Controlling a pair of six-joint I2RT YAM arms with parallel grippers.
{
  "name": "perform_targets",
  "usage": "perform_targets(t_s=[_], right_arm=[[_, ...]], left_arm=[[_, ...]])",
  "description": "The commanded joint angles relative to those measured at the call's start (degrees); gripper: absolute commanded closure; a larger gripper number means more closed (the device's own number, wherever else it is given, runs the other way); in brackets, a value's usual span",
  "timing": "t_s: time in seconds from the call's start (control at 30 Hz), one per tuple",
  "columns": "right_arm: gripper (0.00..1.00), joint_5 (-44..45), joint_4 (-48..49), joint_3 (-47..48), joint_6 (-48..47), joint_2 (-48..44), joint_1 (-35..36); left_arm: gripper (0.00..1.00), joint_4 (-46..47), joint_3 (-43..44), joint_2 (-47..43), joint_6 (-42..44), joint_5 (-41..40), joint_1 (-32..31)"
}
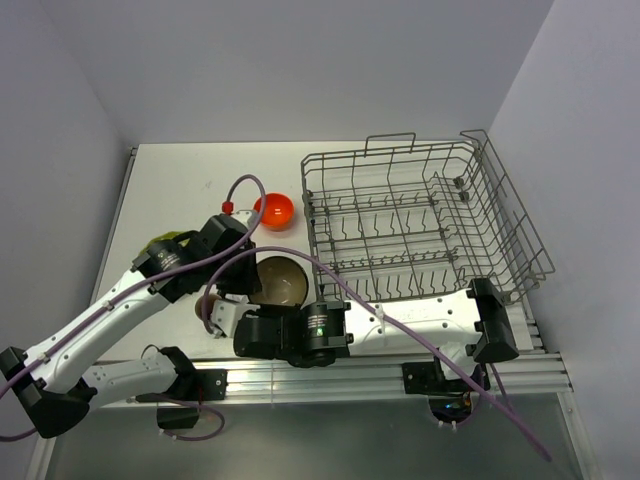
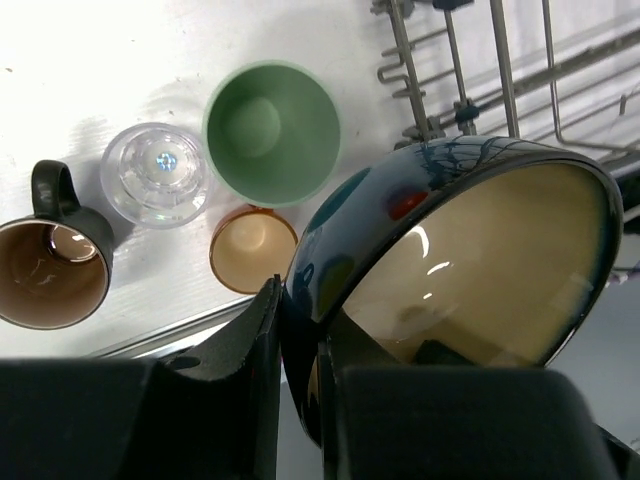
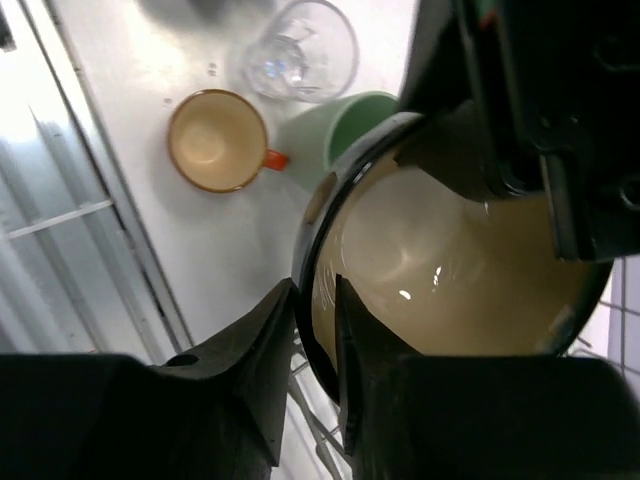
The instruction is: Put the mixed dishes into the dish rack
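Observation:
The blue-outside, cream-inside bowl [image 1: 282, 282] hangs tilted above the table, just left of the dish rack [image 1: 420, 215]. My left gripper [image 2: 300, 300] is shut on its rim, one finger outside and one inside. My right gripper [image 3: 315, 290] is part open around the rim of the same bowl [image 3: 450, 270] from the near side. Below the bowl stand the pale green cup [image 2: 272, 132], the clear glass [image 2: 158, 172], the small orange cup [image 2: 252, 248] and the dark brown mug [image 2: 50, 265]. The orange-red bowl [image 1: 274, 210] sits left of the rack. The yellow-green plate [image 1: 165, 241] shows partly behind my left arm.
The rack's left wall [image 2: 470, 90] is close to the bowl's far side. My right arm [image 1: 400, 320] lies across the table's near edge in front of the rack. Purple cables loop over both arms. Walls close in the table on three sides.

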Motion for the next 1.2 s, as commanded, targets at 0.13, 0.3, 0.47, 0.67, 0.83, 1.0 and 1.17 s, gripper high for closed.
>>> perform_targets(t_s=[0.13,0.3,0.47,0.67,0.83,1.0,1.17], right_arm=[[0.91,13.1,1.6,-2.6,2.7,-1.0,-1.3],[1.00,19.1,6.6,-7.1,1.0,-2.7,-0.8],[1.00,19.2,15.1,-12.5,-0.9,-8.1,-0.4],[1.00,17.1,19.1,-14.6,-1.5,-13.9,-0.6],[1.00,16.2,17.8,-12.8,-1.5,-15.8,-0.6],[1.00,16.9,17.4,-12.5,-1.9,-16.2,-0.6],[1.00,16.2,19.1,-13.2,-1.1,-18.8,-3.0]], left_arm=[[1.00,5.2,3.0,-2.8,-8.2,7.2,0.2],[1.00,5.7,3.0,-3.1,-7.9,7.8,0.1],[1.00,6.7,3.9,-3.2,-7.8,9.0,0.1],[0.75,8.6,3.9,-3.6,-7.4,9.7,0.1],[0.17,11.5,3.8,-4.1,-7.7,10.7,0.1],[0.01,13.1,5.5,-4.3,-7.2,11.0,0.1],[0.01,5.9,10.9,-3.2,-9.5,-2.5,0.1]])
